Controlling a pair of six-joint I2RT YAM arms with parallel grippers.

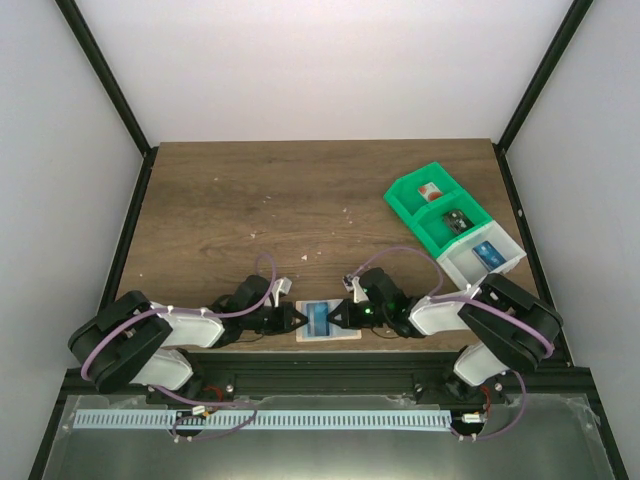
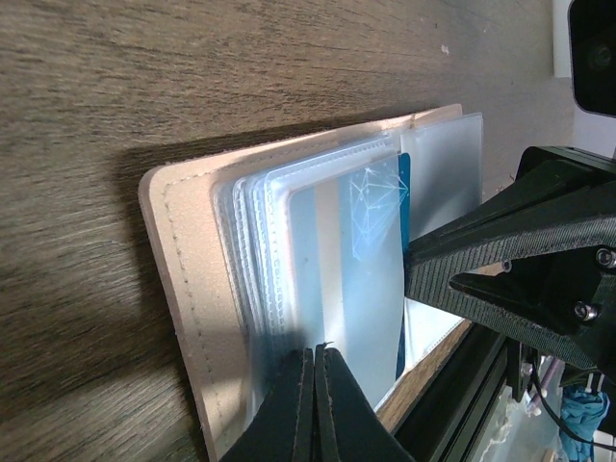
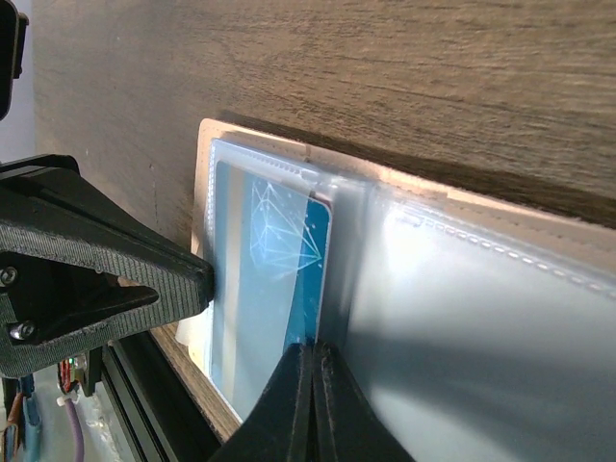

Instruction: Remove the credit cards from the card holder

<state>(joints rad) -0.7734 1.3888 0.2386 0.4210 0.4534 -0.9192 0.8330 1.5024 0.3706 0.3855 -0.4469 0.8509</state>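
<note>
I take this as the first pull: the holder lies open on the counter between my two claws, and the blue card sits mostly inside a clear sleeve, one edge sticking out. The left claw is fully closed, its tips against the edge of the sleeve stack directly ahead of it. It looks to be pinning the holder, though I cannot tell if any plastic is between the tips. The right claw is closed too, its tips right at the card's edge just ahead of them. Whether the card itself or only sleeve film is pinched, I cannot tell. Each claw points at the other, with the holder's near page between them. The next move, as I judge it, is to open the left claw. If only film is caught, the card will not come out. The card carries a white line drawing, and I can read no brand or writing.
</note>
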